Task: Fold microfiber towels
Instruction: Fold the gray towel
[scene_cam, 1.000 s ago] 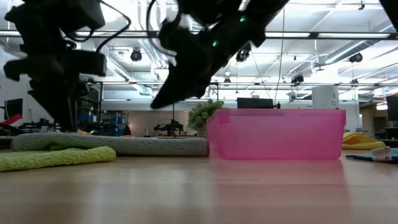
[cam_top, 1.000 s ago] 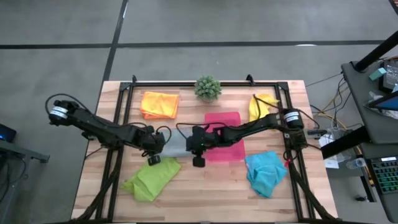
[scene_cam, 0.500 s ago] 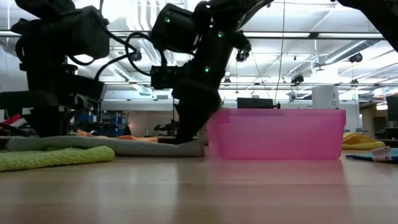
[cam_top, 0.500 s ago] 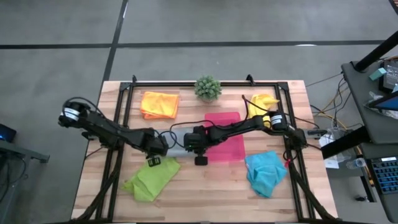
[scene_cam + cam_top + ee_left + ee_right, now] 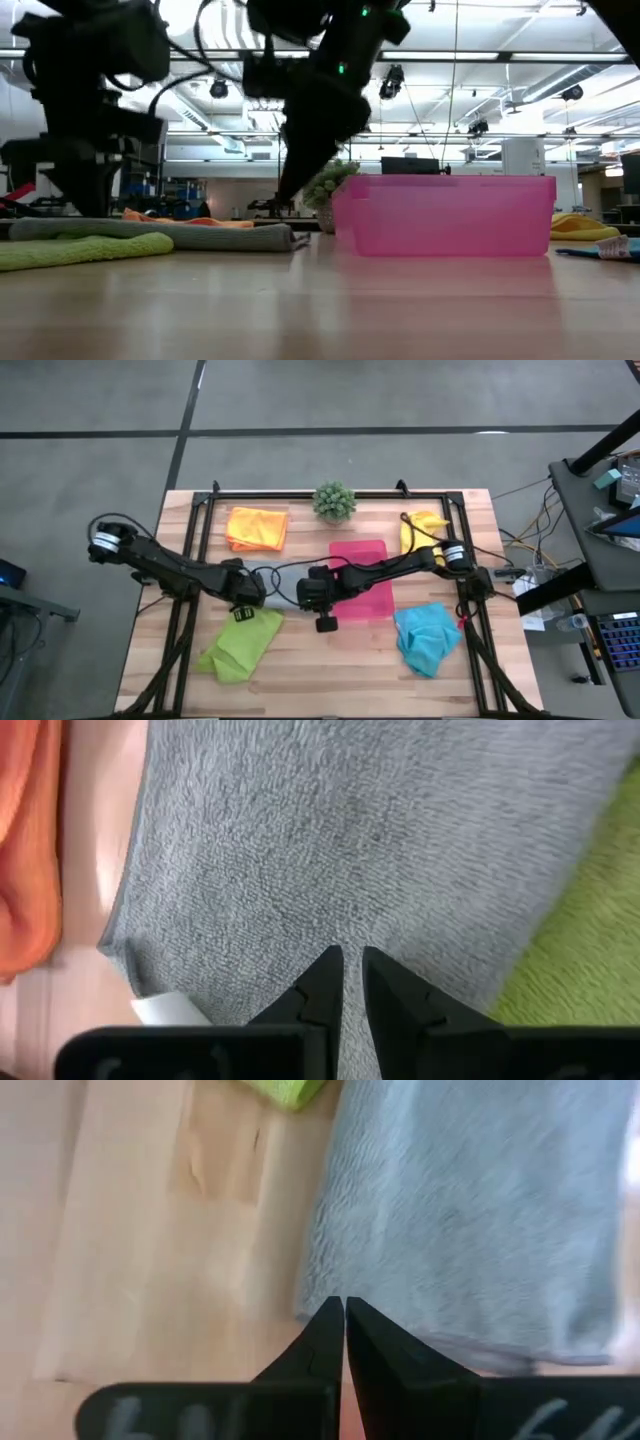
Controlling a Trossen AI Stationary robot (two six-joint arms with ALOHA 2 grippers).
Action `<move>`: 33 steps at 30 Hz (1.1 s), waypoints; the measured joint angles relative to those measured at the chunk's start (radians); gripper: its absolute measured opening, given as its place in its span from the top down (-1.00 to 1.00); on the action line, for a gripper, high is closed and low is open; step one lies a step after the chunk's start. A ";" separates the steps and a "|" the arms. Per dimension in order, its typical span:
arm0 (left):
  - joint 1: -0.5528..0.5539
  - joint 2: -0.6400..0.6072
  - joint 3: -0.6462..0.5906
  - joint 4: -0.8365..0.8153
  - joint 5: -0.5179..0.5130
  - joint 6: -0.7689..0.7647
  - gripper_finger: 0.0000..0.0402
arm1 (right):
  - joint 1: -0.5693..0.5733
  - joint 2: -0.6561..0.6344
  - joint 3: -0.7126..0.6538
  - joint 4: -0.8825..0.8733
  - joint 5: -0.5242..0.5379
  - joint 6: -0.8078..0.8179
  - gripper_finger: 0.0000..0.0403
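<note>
Since a moment ago the grey towel (image 5: 275, 582) has bunched shorter, its right end drawn away from the pink tray (image 5: 372, 606), and the right gripper (image 5: 343, 1320) has lifted off it. In the wrist view that gripper's fingers are pressed together with nothing between them, poised over the towel's edge. The left gripper (image 5: 349, 972) sits nearly closed, its tips over the grey pile at the towel's left end.

Nearest the front edge of the wooden slat table (image 5: 330, 665) lie the lime green towel (image 5: 240, 647), crumpled toward the left front corner, and the turquoise towel (image 5: 427, 636) toward the right front. The grey towel lies mid-table, a looped fuzzy cloth. Toward the back edge sit the orange towel (image 5: 256, 527), neatly squared, the spiky potted plant (image 5: 334, 501), and the yellow towel (image 5: 418, 530) at the right. Beyond is grey concrete floor and a workshop hall with ceiling lights.
</note>
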 joint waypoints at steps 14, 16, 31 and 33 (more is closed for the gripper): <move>-0.009 -0.066 0.029 0.455 -0.001 0.078 0.86 | 0.000 -0.260 -0.289 0.206 0.001 -0.009 0.96; -0.017 -0.032 0.038 0.532 -0.001 0.096 0.86 | 0.000 -0.304 -0.348 0.273 0.001 -0.008 0.96; -0.050 0.323 0.242 0.589 -0.019 0.222 0.66 | 0.000 -0.473 -0.658 0.716 -0.001 0.051 0.96; -0.051 0.344 0.245 0.620 -0.022 0.245 0.52 | 0.000 -0.475 -0.674 0.731 -0.001 0.061 0.96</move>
